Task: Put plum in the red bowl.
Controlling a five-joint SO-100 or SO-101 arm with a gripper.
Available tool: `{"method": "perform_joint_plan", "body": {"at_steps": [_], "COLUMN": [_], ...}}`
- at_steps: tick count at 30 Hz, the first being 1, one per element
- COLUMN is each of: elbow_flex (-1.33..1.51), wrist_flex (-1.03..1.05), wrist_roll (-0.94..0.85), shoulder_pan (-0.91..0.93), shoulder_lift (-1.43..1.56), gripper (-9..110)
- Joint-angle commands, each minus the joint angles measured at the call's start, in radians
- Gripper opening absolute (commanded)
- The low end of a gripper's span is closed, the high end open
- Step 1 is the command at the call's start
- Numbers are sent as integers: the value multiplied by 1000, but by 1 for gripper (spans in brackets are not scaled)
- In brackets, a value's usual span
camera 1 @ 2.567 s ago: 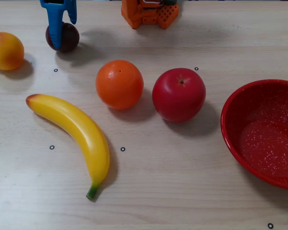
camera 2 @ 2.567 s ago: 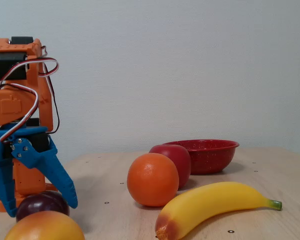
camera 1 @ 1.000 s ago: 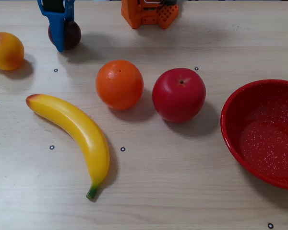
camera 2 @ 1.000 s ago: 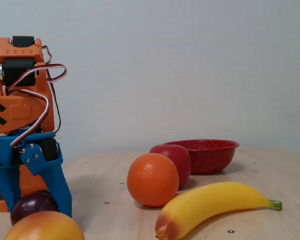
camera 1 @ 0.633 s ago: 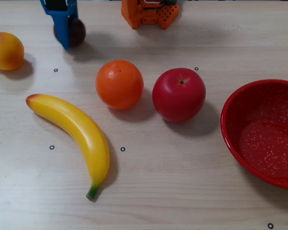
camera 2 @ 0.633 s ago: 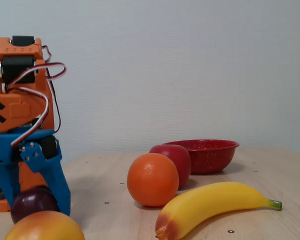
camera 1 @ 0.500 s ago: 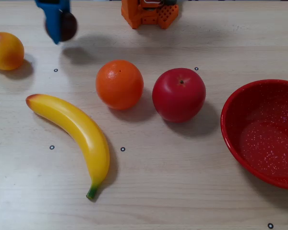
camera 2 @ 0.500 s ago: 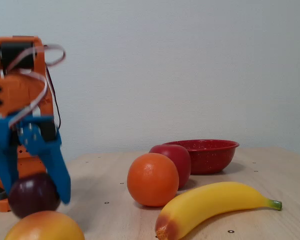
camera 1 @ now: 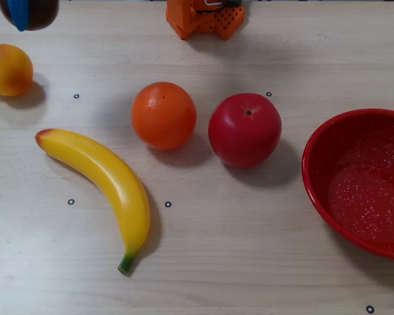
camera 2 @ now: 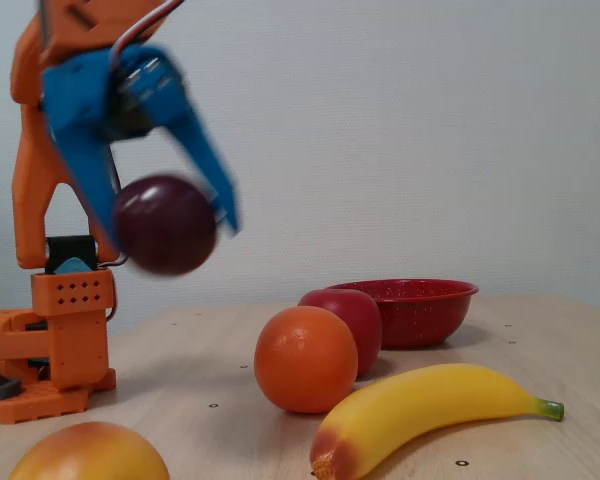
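The dark purple plum [camera 2: 165, 224] hangs in the air well above the table, held between the blue fingers of my gripper [camera 2: 170, 228], which is shut on it. In the overhead view the plum [camera 1: 34, 12] and a blue fingertip [camera 1: 18, 13] show only at the top left edge. The red bowl [camera 1: 318, 177] sits at the right edge of the table; in the fixed view the red bowl [camera 2: 435, 305] stands behind the fruit, far to the right of the gripper.
An orange [camera 1: 163, 115] and a red apple [camera 1: 244, 129] sit side by side between gripper and bowl. A banana [camera 1: 105, 180] lies at the front left. A yellow-orange peach-like fruit [camera 1: 8, 69] is at the left. The orange arm base [camera 1: 204, 18] stands at the back.
The gripper closed on the plum on the table, then lifted it high and swung it up; the plum has left the tabletop. The other fruit and the bowl have not moved.
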Motion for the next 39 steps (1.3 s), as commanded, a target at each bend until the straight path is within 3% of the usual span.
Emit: {"method": "perform_joint_plan", "body": {"at_steps": [1, 24, 31, 39], "elbow_flex": [-149, -262, -333, -430], "wrist_flex": [46, -20, -72, -201], "wrist_roll": [67, 615, 652, 620], "shoulder_pan": [-80, -1039, -1236, -1344], "shoulder_lift": [29, 135, 49, -146], "gripper": [0, 0, 0, 0]}}
